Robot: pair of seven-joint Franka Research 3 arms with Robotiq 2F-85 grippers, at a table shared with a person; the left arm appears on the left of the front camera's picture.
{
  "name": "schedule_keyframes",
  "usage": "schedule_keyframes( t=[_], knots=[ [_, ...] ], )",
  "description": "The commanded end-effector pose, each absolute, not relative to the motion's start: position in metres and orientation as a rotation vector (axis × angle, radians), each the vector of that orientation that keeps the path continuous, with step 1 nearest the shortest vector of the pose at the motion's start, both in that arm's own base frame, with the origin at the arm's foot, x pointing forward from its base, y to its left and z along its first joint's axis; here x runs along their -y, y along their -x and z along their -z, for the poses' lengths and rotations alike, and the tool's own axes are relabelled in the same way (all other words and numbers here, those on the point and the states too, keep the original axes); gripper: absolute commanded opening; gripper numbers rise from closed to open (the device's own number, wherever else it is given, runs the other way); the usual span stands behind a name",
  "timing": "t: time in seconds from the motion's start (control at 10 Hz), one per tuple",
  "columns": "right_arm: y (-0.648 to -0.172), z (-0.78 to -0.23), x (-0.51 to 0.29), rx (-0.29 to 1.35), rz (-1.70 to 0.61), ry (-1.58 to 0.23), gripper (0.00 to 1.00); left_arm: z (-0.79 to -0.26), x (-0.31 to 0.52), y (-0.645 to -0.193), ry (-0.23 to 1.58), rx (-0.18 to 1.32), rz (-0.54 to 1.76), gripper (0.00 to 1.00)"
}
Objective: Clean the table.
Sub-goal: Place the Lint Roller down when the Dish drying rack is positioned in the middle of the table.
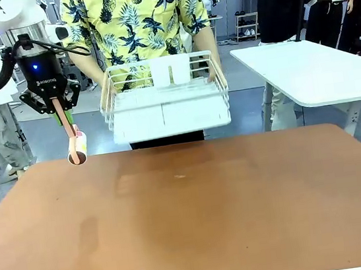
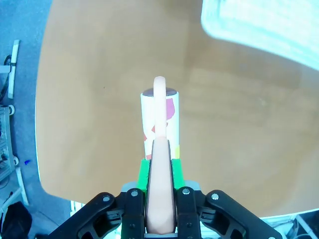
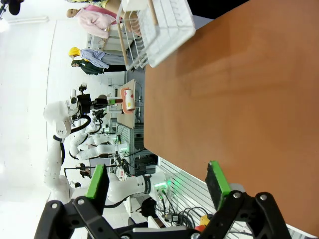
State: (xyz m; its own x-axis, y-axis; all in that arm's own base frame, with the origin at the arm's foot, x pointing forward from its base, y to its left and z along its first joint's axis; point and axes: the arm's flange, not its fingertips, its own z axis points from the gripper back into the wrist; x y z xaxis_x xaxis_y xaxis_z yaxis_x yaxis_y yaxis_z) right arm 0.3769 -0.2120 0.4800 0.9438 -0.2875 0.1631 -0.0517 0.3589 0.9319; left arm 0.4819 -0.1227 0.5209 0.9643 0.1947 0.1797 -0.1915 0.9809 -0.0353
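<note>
The table (image 1: pixel 192 226) is a wide reddish-brown top with nothing lying on it. My left gripper (image 1: pixel 58 111) hangs above its far left corner, shut on the peach handle of a lint roller (image 1: pixel 77 148), whose white roll with red marks hangs just over the tabletop. In the left wrist view the handle runs between the green pads of the left gripper (image 2: pixel 160 167) and the lint roller (image 2: pixel 159 119) points out over the table (image 2: pixel 239 139). My right gripper (image 3: pixel 157 180) stands open beside the table (image 3: pixel 239 99), nothing between its fingers.
A person in a yellow patterned shirt stands at the far edge holding a white wire basket (image 1: pixel 157 61) above the table's far side; the basket (image 2: pixel 264 25) is also in the left wrist view. A white-topped table (image 1: pixel 318 70) stands at the back right.
</note>
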Motion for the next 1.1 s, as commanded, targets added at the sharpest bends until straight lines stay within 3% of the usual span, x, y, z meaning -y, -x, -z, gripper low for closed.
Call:
schedule_keyframes(
  t=[0.0, 1.0],
  knots=[
    [-0.3755, -0.4841, 0.2114, 0.327, 0.152, -1.213, 1.00, -0.5248, 0.1213, -0.4794, 0.013, 0.191, -0.198, 0.21],
    [-0.3755, -0.4841, 0.2114, 0.327, 0.152, -1.213, 1.00, -0.5248, 0.1213, -0.4794, 0.013, 0.191, -0.198, 0.21]
  ],
)
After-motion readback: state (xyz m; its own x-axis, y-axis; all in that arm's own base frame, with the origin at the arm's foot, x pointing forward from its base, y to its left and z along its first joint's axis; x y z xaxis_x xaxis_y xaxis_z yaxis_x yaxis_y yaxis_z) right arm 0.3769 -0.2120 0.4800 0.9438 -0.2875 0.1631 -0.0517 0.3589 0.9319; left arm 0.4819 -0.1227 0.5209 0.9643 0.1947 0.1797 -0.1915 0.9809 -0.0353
